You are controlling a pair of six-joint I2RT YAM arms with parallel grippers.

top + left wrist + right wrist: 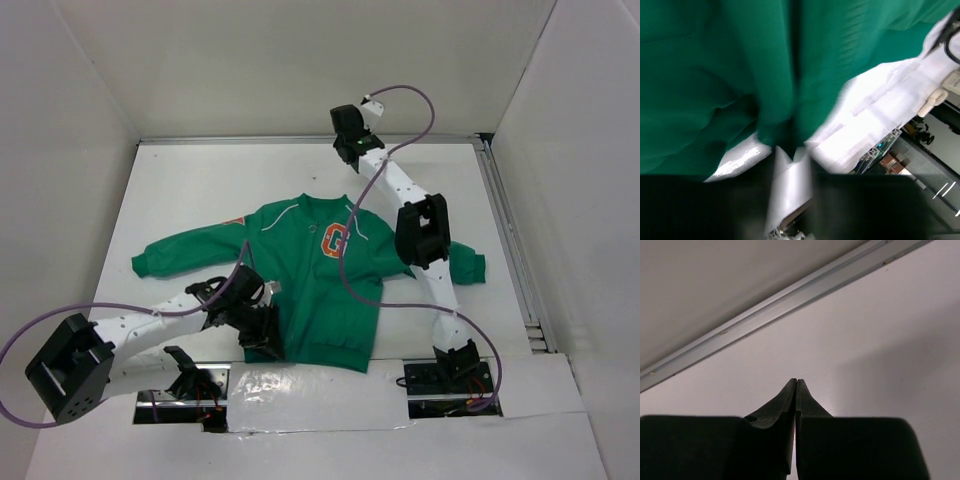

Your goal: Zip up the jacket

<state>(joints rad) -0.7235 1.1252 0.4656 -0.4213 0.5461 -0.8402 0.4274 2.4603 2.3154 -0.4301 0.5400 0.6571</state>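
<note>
The green jacket lies flat on the white table, front up, sleeves spread, with its orange "G" patch showing. My left gripper sits at the left corner of the ribbed hem. In the blurred left wrist view green fabric fills the top and puckers toward my left gripper. Its jaws stand slightly apart with nothing pinched between them. My right gripper is raised at the far back, away from the jacket. In its wrist view the right gripper is shut and empty.
The right arm crosses above the jacket's sleeve on the right, and its purple cable hangs over the jacket front. A metal rail runs along the back edge and shows in the right wrist view. White walls enclose three sides. The arm bases sit at the near edge.
</note>
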